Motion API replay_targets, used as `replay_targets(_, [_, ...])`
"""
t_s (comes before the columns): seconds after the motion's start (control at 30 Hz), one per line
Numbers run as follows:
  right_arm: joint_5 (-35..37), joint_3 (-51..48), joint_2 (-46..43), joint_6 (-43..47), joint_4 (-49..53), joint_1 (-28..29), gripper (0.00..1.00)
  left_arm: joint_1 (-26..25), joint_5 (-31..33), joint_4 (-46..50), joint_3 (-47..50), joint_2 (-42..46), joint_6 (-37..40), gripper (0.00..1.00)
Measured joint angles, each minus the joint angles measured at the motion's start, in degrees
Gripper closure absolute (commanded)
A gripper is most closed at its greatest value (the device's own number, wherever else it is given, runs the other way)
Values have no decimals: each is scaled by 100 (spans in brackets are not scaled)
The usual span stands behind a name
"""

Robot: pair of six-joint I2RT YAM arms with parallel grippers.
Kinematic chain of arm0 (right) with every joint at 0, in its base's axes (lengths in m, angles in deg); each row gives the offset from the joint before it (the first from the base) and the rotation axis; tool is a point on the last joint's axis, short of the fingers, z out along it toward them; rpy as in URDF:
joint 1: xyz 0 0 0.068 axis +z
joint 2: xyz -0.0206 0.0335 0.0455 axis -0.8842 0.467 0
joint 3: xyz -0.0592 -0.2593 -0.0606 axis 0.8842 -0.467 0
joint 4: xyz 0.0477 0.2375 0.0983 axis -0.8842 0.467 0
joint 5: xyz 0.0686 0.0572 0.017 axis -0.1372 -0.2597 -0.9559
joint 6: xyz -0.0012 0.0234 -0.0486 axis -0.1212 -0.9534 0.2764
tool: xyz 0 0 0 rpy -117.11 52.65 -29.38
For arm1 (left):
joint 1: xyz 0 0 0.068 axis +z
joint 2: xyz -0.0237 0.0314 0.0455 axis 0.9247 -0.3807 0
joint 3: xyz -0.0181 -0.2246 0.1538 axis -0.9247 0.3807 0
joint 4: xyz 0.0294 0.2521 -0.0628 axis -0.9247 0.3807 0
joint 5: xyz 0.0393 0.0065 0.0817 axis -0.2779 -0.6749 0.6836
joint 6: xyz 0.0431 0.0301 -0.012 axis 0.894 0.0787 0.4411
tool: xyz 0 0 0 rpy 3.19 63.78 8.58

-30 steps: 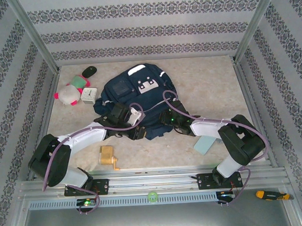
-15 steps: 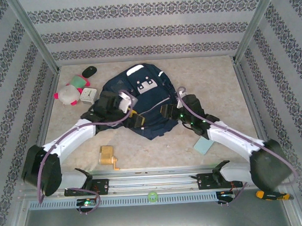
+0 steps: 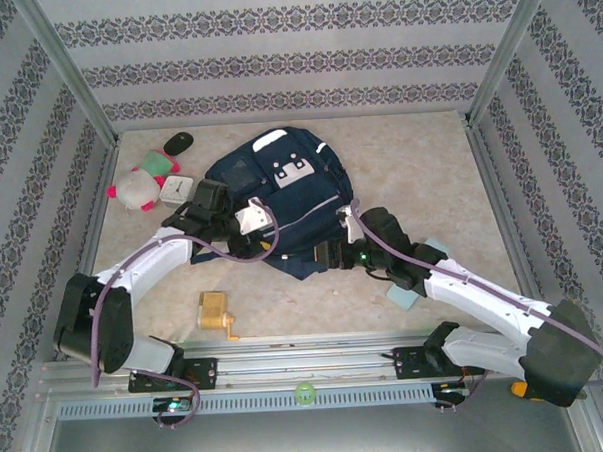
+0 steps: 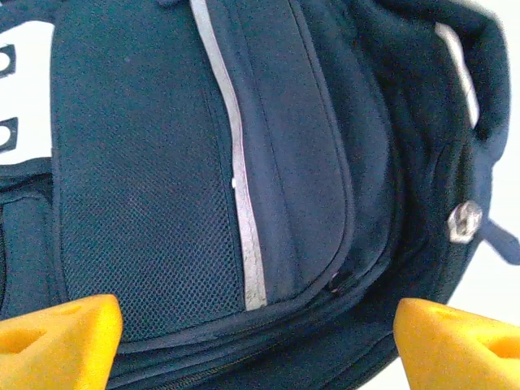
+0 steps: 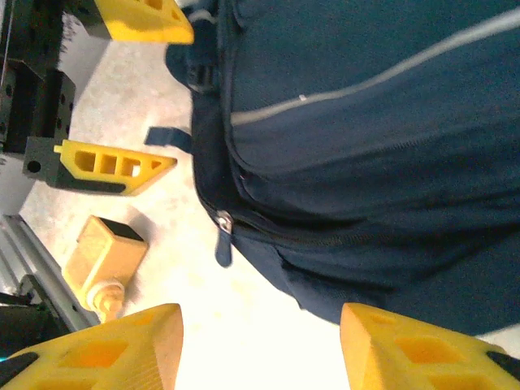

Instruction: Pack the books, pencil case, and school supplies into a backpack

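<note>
- Top external view: the left claw [image 4: 258,329] has sprung wide, letting go of the backpack [image 3: 280,202] on the bench [image 3: 429,170].
- The right claw [image 5: 260,345] is half-open, seemingly empty, at the backpack's near edge.
- The sharpener [image 3: 216,314] lies unpacked.

The backpack [image 3: 234,174] lies centrally on the table [image 3: 429,170]. The pencil sharpener [image 3: 215,312] sits before it (towards the left), the pencil case [image 3: 403,299] to its near right.
</note>
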Motion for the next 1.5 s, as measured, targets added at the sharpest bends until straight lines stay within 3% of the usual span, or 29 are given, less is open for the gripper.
replay_targets(0.2, [0,-72,133,-114,-35,-2,46,-11,155,-79,-57,-597,1108,11])
replay_targets(0.43, [-4,-138,138,-197,-157,-13,46,-118,365,-374,-199,-1029,1606,13])
replay_targets(0.63, [-11,-138,136,-219,-146,-13,47,-289,280,-686,-227,-1281,1469,85])
replay_targets(0.67, [-2,-138,122,-221,-101,-11,47,-293,245,-717,-271,-1287,1327,95])
replay_targets(0.7, [13,-138,98,-225,-48,-9,47,-297,199,-728,-321,-1279,1211,100])
replay_targets(1.0, [575,179,-254,-363,951,389,47,-304,-125,-1067,-400,-376,-664,100])
replay_targets(1.17, [702,420,-7,-483,986,540,47,-304,-203,-1174,-431,-125,-1259,100])
replay_targets(1.23, [750,459,175,-549,962,566,46,-304,-210,-1134,-450,-151,-1233,82])
replay_targets(1.3, [785,428,280,-684,925,588,44,-323,-201,-1078,-452,-210,-968,49])
replay_targets(1.33, [785,391,280,-734,885,586,44,-341,-199,-1036,-452,-245,-835,38])
replay_targets(1.4, [739,249,240,-861,719,470,44,-424,-157,-973,-452,-374,-472,27])
replay_targets(1.5, [680,-37,48,-1032,546,125,44,-634,109,-911,-540,-706,-188,21])
